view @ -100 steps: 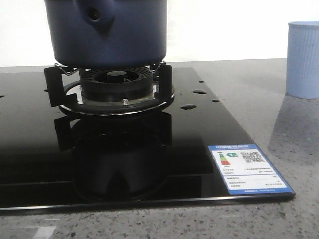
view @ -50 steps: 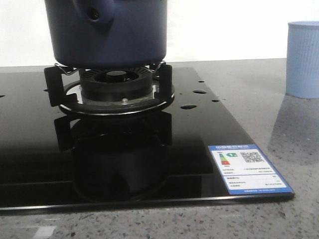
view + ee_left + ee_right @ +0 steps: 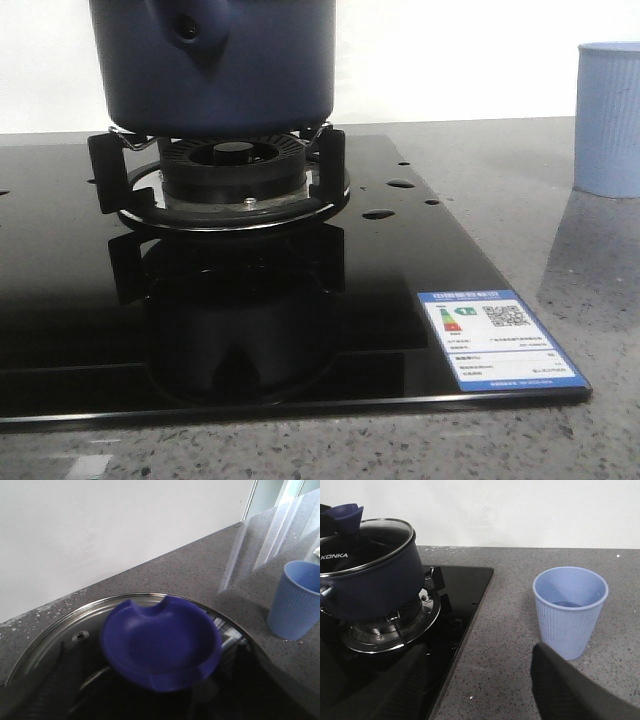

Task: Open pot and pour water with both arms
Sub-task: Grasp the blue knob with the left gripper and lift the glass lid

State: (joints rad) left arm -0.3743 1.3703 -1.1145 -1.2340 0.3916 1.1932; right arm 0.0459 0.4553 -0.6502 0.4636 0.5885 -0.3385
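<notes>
Front view shows nothing shifted over the last second: the pot (image 3: 215, 65) sits on the burner (image 3: 232, 170) at the hob's (image 3: 400, 330) rear, lid (image 3: 145, 610) on, so I judge opening not begun. Drops (image 3: 400, 184) lie near the hob's right edge. My left claw (image 3: 150, 700) straddles the knob (image 3: 161, 642); grip state I cannot tell. My right claw (image 3: 475, 685) is spread, empty, facing the cup (image 3: 570, 610). The pot stands upright, handle mount toward the front camera.

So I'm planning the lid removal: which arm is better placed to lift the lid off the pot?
The left, probably. Its wrist view looks at a slant at the lid's blue knob, close above the glass lid. The right tool is open and sits low, apart from the pot, nearer the pale blue cup.
</notes>
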